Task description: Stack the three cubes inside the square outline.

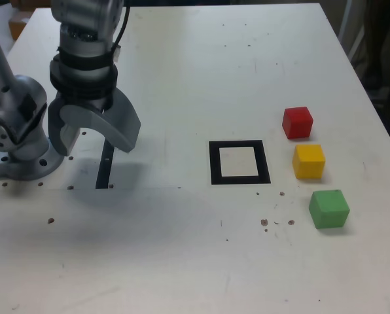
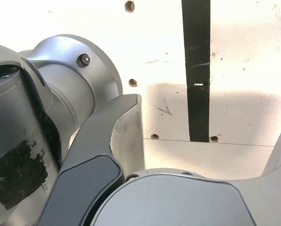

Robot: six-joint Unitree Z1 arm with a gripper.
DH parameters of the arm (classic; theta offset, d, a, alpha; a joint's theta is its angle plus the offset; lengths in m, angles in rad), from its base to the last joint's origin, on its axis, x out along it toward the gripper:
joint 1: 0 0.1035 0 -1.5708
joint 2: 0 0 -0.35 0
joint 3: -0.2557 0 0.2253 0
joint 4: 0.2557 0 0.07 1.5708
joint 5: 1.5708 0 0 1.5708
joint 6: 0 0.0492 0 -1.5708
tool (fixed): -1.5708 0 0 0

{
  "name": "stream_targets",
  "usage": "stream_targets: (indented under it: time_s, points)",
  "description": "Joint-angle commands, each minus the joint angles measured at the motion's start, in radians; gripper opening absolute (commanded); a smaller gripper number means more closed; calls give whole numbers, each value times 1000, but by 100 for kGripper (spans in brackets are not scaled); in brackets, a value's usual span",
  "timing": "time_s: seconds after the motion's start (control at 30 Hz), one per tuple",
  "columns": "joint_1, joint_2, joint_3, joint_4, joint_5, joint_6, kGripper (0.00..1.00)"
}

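Observation:
Three cubes sit in a column at the exterior view's right: a red cube (image 1: 298, 122) farthest back, a yellow cube (image 1: 309, 161) in the middle, a green cube (image 1: 328, 209) nearest the front. The square outline (image 1: 239, 162), black with a white centre, lies just left of them and holds nothing. My gripper (image 1: 97, 140) hangs far off at the exterior view's left, above a narrow black strip (image 1: 105, 163), jaws spread open and empty. In the wrist view the gripper (image 2: 209, 117) frames that black strip (image 2: 197, 70); no cube shows there.
The arm's grey base (image 1: 18, 147) is bolted to the white table (image 1: 182, 248) at the exterior view's left. Small dark specks (image 1: 277, 222) dot the table in front of the outline. Table edges run along the right and far sides.

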Motion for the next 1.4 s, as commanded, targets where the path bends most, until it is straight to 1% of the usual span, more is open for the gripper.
stream_targets:
  time_s: [0.0, 0.33, 0.67, 0.73, 0.83, 0.93, 1.03, 1.1, 1.17, 1.23, 1.37]
  points:
    - [0, 2, -5, 3, -1, 0, 99]
    - [0, 9, -9, -3, -2, 0, 99]
    - [-13, 19, -46, -9, -10, -7, 99]
    - [-6, 18, -62, -8, -6, 1, 99]
    - [8, 17, -105, 4, 11, 27, 99]
    - [27, 28, -157, 29, 14, 48, 99]
    - [46, 47, -201, 69, -7, 48, 99]
    - [58, 57, -234, 105, -10, 37, 99]
    - [64, 64, -276, 137, 1, 18, 99]
    - [67, 78, -339, 169, 24, -5, 99]
    - [77, 142, -470, 224, 48, -18, 99]
